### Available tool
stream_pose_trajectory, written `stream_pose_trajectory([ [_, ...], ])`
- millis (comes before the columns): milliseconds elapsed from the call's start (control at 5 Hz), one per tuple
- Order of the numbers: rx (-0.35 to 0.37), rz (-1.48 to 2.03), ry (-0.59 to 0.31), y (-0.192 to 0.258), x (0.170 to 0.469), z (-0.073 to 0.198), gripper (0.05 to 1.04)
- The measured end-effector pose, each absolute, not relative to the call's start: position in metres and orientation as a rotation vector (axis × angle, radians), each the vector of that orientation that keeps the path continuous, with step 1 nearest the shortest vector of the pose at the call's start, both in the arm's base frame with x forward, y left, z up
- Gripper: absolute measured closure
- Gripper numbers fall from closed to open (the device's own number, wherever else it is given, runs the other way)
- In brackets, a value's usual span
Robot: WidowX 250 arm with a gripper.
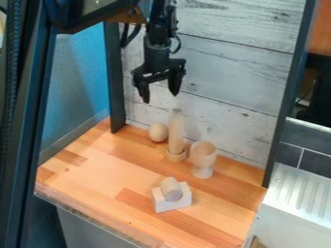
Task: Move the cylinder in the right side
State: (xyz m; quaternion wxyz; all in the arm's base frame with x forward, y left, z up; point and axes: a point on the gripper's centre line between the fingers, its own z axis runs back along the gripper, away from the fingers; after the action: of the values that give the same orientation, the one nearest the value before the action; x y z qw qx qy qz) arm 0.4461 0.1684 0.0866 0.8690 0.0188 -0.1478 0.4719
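Hanging at the upper centre of the frame, a black gripper (pixel 160 98), fingers spread apart, a short wooden cylinder (pixel 171 189) resting on a pale notched block (pixel 173 204) at lower centre, a ball (pixel 158 132), tall peg (pixel 176 133) and goblet (pixel 203 155) grouped mid-frame.
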Motion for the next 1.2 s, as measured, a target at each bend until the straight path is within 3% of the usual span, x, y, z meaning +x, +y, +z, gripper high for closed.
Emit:
stream_pose_trajectory([
  [400,0.029,1.007,-0.306,0.163,0.449,0.093,0.083],
  [800,0.029,0.994,-0.266,0.146,0.446,0.077,0.083],
  [1200,0.082,0.978,-0.257,0.141,0.444,0.051,0.083],
])
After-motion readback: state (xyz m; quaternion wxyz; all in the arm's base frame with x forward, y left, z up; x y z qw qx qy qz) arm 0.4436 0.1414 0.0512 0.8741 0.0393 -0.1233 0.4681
